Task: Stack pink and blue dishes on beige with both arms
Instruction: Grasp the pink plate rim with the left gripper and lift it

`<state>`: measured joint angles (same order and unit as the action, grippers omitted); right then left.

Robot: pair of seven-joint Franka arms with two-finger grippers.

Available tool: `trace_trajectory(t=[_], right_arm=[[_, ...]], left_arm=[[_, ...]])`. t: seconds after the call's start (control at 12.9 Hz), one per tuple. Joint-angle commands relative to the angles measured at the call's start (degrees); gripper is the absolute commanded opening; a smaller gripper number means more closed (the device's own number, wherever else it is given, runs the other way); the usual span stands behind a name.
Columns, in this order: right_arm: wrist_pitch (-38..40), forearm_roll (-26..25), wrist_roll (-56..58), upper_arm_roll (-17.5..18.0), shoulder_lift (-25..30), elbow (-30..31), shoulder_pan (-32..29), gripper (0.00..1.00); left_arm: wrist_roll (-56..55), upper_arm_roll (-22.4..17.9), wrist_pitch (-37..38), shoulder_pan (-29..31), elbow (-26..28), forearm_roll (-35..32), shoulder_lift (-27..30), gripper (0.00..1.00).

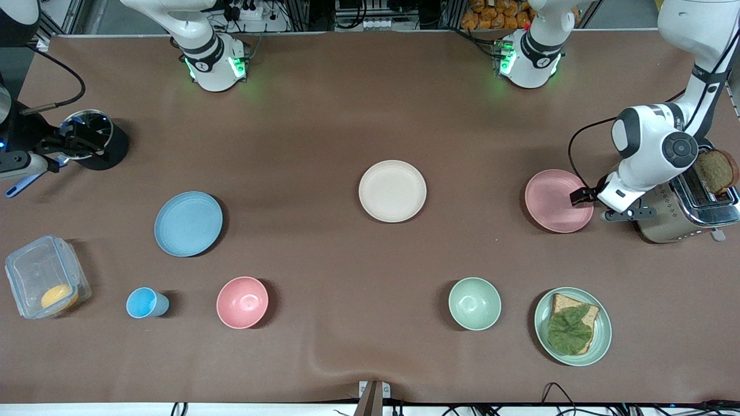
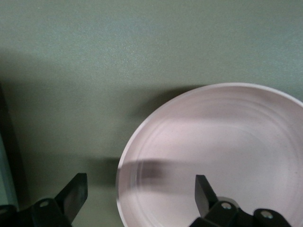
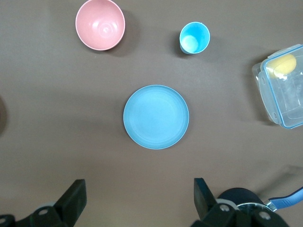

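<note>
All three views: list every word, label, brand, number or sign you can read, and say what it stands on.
None can be read.
Pink plate, blue plate, beige plate: plain, no print.
Toaster: a dotted pattern on its side, no letters.
Arm bases: small dark round marks, too small to read.

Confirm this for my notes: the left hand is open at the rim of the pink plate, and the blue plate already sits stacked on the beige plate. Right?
Not quite. The left hand is open at the rim of the pink plate, but the blue plate is not stacked. The front view shows it flat on the table toward the right arm's end, apart from the beige plate, which holds nothing.
</note>
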<state>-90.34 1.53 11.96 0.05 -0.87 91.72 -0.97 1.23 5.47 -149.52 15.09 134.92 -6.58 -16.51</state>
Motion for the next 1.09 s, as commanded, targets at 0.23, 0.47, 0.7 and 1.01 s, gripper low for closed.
trace_trajectory(t=[0.23, 0.47, 0.7, 1.01], right_arm=[[0.4, 0.2, 0.7, -0.2, 0.8, 0.3, 0.2, 1.00], [0.5, 0.2, 0.6, -0.1, 0.8, 0.3, 0.2, 1.00], [0.6, 0.2, 0.6, -0.2, 0.8, 0.3, 0.2, 1.00], [0.6, 0.8, 0.6, -0.4, 0.0, 0.0, -0.4, 1.00]], left_arm=[[0.8, 0.3, -1.7, 1.3, -0.5, -1.0, -1.8, 0.71], [0.8, 0.3, -1.7, 1.3, -0.8, -1.0, -2.6, 0.34], [0.8, 0.3, -1.7, 1.3, -0.9, -1.0, -2.6, 0.00], [0.5, 1.8, -1.6, 1.3, -1.1, -0.2, 2.1, 0.00]])
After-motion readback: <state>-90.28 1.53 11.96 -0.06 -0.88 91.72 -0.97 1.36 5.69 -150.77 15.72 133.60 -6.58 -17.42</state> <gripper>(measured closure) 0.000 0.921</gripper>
